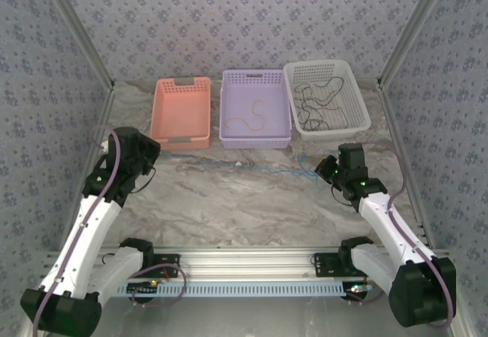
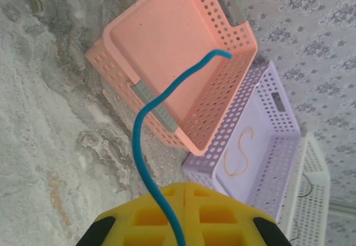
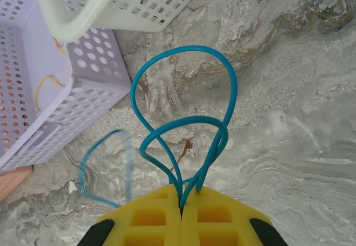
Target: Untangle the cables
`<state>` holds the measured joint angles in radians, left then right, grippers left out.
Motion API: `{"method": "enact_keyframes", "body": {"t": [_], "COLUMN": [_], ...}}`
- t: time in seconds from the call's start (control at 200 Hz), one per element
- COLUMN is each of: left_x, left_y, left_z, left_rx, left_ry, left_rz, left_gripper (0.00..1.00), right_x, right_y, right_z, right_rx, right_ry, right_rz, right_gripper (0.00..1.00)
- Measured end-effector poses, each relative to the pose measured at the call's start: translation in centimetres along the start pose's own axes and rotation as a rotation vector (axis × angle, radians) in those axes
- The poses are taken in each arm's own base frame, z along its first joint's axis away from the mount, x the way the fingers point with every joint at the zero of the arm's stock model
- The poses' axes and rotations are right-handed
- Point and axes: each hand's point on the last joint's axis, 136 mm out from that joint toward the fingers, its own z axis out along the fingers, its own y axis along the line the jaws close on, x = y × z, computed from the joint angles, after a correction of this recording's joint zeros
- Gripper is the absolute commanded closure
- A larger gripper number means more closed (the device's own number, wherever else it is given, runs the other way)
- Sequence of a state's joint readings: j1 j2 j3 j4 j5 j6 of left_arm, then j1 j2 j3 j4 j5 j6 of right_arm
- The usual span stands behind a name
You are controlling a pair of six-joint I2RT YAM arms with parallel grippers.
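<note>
A thin blue cable (image 1: 252, 168) runs across the marble table between my two grippers. My left gripper (image 2: 183, 186) is shut on one end of it. That free end (image 2: 146, 112) curves up in front of the pink basket (image 2: 178, 51). My right gripper (image 3: 181, 193) is shut on the blue cable's other part, where two loops (image 3: 189, 47) stand out from the jaws. A short reddish-brown mark in the marble lies under those loops. A tan cable (image 1: 252, 116) lies in the purple basket (image 1: 229, 133). A black cable (image 1: 324, 101) lies in the white basket (image 1: 358, 123).
Three baskets stand in a row at the back: pink (image 1: 181, 140), purple, white. Patterned walls and metal frame posts close in both sides. A rail (image 1: 252, 264) with the arm bases runs along the near edge.
</note>
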<state>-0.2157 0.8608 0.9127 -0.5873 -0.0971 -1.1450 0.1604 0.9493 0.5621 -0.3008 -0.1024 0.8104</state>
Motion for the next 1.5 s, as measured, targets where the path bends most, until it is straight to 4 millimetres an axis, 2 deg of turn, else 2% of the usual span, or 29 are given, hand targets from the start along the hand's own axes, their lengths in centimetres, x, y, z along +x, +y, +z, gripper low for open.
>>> {"method": "enact_keyframes", "body": {"t": [0.175, 0.27, 0.42, 0.575, 0.665, 0.779, 0.919, 1.089, 1.229, 1.249, 1.299, 1.379, 1.499], "left_x": [-2.8, -3.9, -5.3, -6.1, -7.1, -8.9, -10.0, -10.9, -11.3, -11.3, -11.1, -10.7, -9.9], "left_y": [1.7, 1.8, 0.5, -0.9, -0.7, -0.9, -2.5, -3.0, -3.8, -4.0, -4.4, -5.2, -6.0], "left_z": [-1.6, -2.7, -4.2, -4.6, -5.2, -6.8, -8.2, -9.2, -9.4, -9.3, -8.9, -8.0, -6.6], "left_rx": [-0.069, -0.088, -0.065, -0.053, -0.081, -0.087, -0.056, -0.064, -0.051, -0.044, -0.029, 0.007, 0.056], "left_ry": [-0.067, -0.095, -0.133, -0.137, -0.166, -0.223, -0.253, -0.282, -0.284, -0.280, -0.261, -0.220, -0.164], "left_rz": [0.004, 0.015, 0.033, 0.057, 0.059, 0.049, 0.065, 0.071, 0.071, 0.071, 0.072, 0.075, 0.071], "left_gripper": [1.00, 1.00, 1.00, 1.00, 1.00, 1.00, 1.00, 1.00, 1.00, 1.00, 1.00, 1.00, 1.00], "right_x": [-1.2, -1.5, -1.4, -0.7, -1.1, -1.6, -0.7, -0.2, 1.2, 1.5, 2.0, 2.6, 2.5], "right_y": [-1.5, -2.3, -3.4, -3.7, -4.5, -5.1, -5.3, -6.3, -6.6, -6.6, -6.5, -6.0, -5.1], "right_z": [-0.1, 0.1, 0.8, 1.5, 1.6, 1.6, 2.3, 3.1, 4.5, 4.7, 5.0, 5.4, 5.9], "right_rx": [0.038, 0.060, 0.096, 0.119, 0.143, 0.159, 0.184, 0.228, 0.242, 0.243, 0.245, 0.237, 0.220], "right_ry": [-0.027, -0.028, -0.006, 0.022, 0.015, 0.002, 0.034, 0.061, 0.122, 0.134, 0.156, 0.181, 0.184], "right_rz": [0.030, 0.035, 0.046, 0.033, 0.046, 0.057, 0.033, 0.030, 0.001, -0.002, -0.012, -0.035, -0.051], "right_gripper": [1.00, 1.00, 1.00, 1.00, 1.00, 1.00, 1.00, 1.00, 1.00, 0.97, 0.91, 0.90, 0.86]}}
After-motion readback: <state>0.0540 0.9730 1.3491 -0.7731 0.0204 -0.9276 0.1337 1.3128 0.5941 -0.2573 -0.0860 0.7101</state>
